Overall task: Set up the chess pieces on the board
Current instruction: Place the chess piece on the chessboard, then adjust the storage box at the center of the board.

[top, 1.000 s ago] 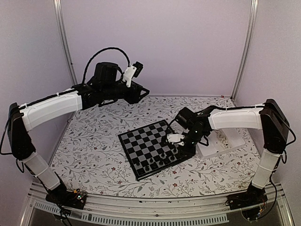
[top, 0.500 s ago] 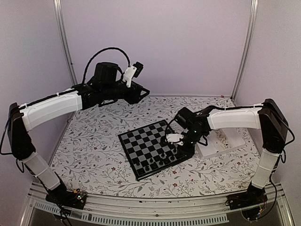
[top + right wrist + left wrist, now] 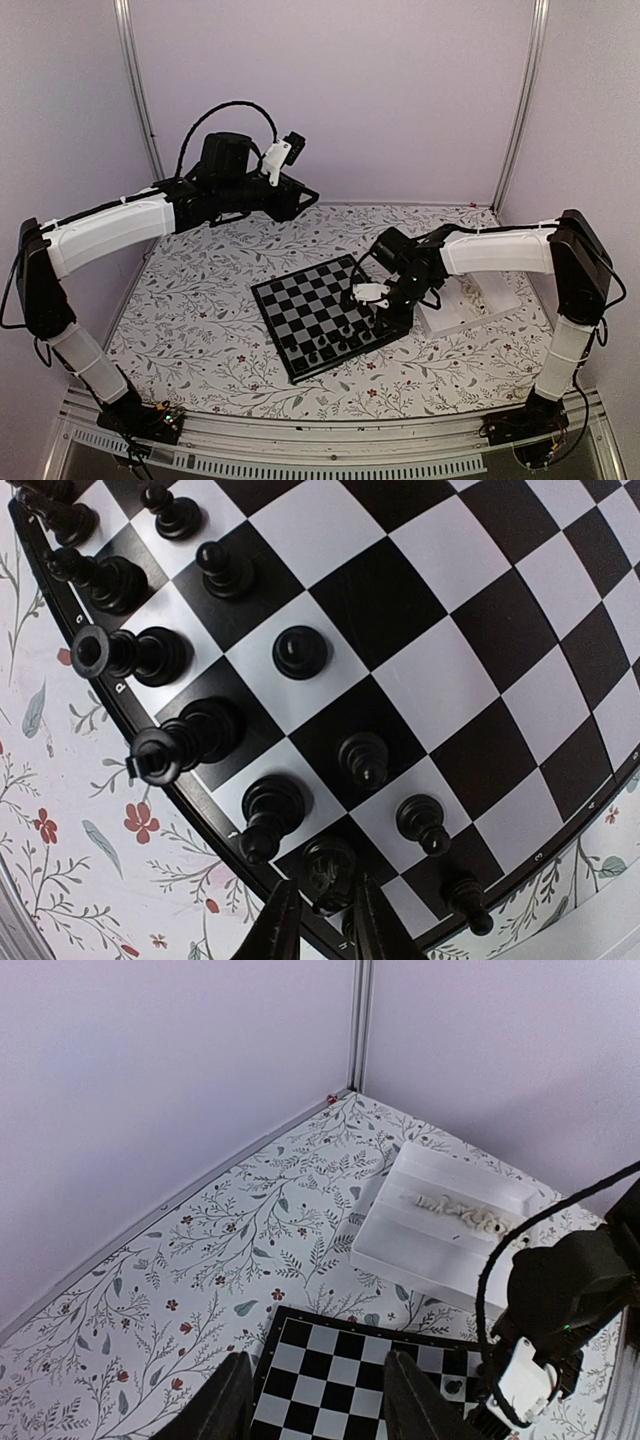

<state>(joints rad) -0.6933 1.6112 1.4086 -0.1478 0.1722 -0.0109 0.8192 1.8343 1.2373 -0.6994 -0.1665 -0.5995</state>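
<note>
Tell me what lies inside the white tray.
A loose row of cream-white chess pieces lies in the white tray. One corner is hidden behind the right arm, so more may sit there.

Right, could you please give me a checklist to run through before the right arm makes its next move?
1. The black piece at the right gripper stands in the edge row of the board: ok.
2. The right gripper is clear of that piece: cannot tell.
3. The other black pieces are upright: ok.
4. The left gripper is open, empty and raised off the board: ok.
5. The white pieces are waiting in the tray: ok.
</note>
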